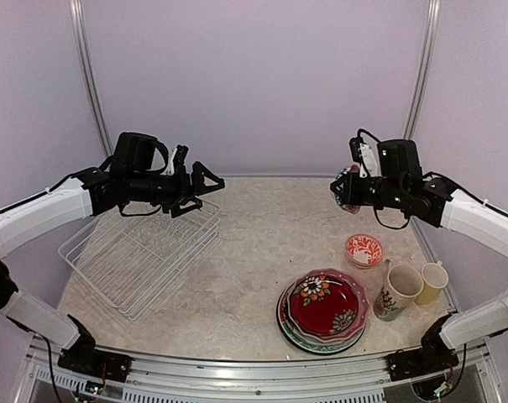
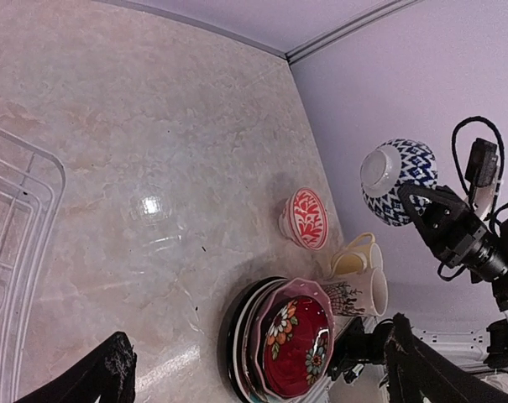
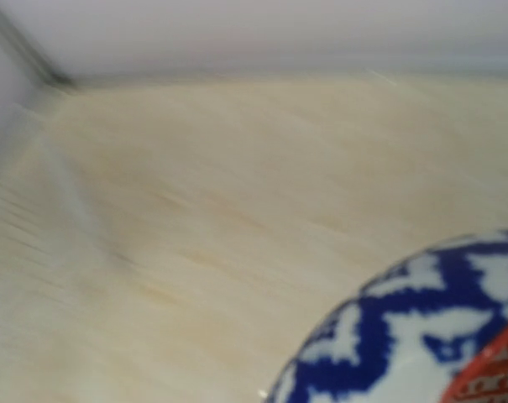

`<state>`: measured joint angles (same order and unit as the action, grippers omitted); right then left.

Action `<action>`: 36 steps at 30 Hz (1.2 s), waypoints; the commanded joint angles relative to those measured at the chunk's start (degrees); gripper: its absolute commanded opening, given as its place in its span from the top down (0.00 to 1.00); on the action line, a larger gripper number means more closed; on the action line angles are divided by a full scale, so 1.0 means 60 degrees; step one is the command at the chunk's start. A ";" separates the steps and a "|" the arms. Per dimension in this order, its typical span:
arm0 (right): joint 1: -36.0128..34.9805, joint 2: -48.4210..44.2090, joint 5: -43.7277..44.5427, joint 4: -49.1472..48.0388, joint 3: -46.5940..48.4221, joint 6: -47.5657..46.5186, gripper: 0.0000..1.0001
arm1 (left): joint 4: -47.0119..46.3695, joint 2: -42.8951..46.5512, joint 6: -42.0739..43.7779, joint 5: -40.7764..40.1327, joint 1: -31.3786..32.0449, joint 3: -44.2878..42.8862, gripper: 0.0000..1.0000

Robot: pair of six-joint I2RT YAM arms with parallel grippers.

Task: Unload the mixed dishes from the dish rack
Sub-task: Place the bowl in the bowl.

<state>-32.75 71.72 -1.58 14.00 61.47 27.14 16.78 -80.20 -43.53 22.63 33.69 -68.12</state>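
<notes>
The white wire dish rack [image 1: 140,256] lies empty at the left; its corner shows in the left wrist view [image 2: 18,243]. My left gripper [image 1: 205,186] is open and empty, raised over the rack's far right corner; its dark fingers [image 2: 111,369] frame the table. My right gripper [image 1: 358,191] is shut on a blue-and-white patterned bowl [image 1: 344,186], held in the air over the far right of the table. The bowl also shows in the left wrist view [image 2: 398,178] and, blurred, in the right wrist view [image 3: 405,336], where the fingers are out of sight.
A stack of plates topped by a red floral plate [image 1: 322,309] sits front right. A cream floral mug [image 1: 398,290] and a yellow mug [image 1: 432,281] stand beside it. A small red patterned bowl [image 1: 363,249] sits behind them.
</notes>
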 commanded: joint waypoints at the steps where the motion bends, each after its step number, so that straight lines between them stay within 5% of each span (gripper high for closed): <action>1: 0.0057 0.0490 0.2611 0.3259 0.0631 -0.1512 1.00 | 0.0563 0.0299 0.0393 -0.0574 0.0053 -0.0275 0.01; 8: 0.0054 0.1890 0.3748 0.4403 0.1193 -0.1741 1.00 | 0.0842 0.0340 0.0261 -0.0602 0.0125 -0.0382 0.01; 36: 0.0061 0.3695 0.3673 0.4053 0.0124 -0.1359 1.00 | 0.1135 0.0299 0.0225 -0.0768 0.0251 -0.0453 0.01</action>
<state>-32.75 93.03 19.51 39.53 63.09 18.26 22.52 -79.02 -42.98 18.96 34.85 -68.88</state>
